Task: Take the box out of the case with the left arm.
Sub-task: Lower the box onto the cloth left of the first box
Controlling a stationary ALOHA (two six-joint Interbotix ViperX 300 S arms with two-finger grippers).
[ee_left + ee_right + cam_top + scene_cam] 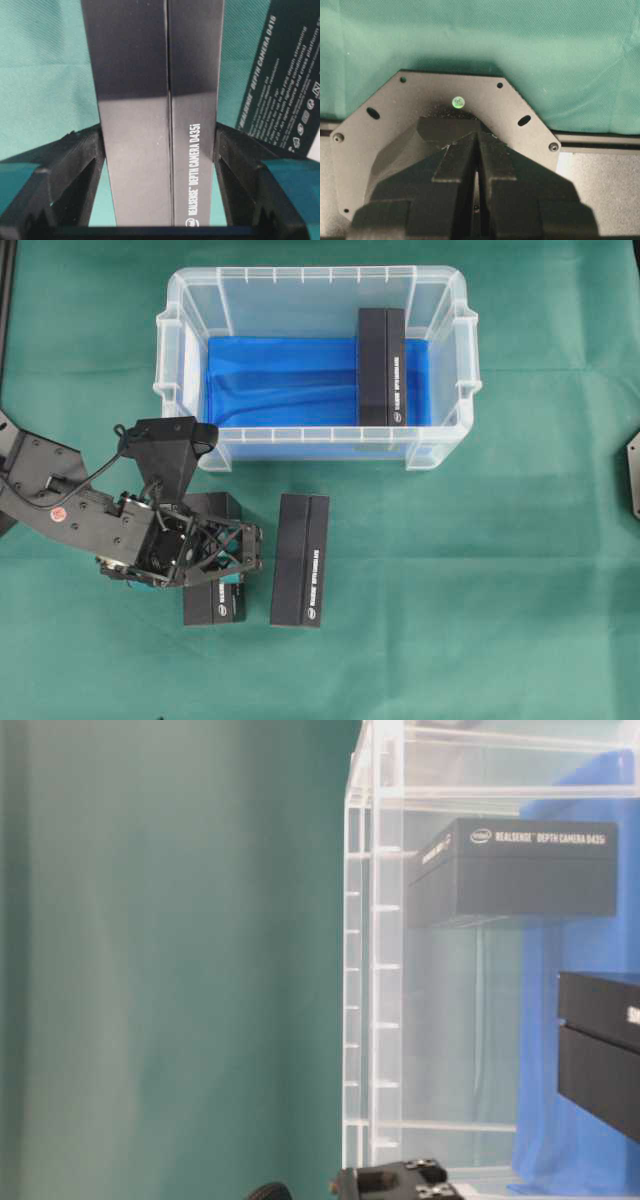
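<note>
The clear case [310,275] with a blue lining stands at the back of the green cloth. One black box [382,365] lies inside it against the right wall and also shows through the wall [520,875]. In front of the case, outside it, my left gripper [215,555] is shut on another black box [213,506]. In the left wrist view its black fingers [80,165] press both long sides of this box [150,100]. My right gripper [476,150] is shut and holds nothing.
A third black box [300,560] lies on the cloth just right of the held one, close to the gripper's right finger [235,160]. The right arm is parked over a black plate [445,95] at the right edge [634,475].
</note>
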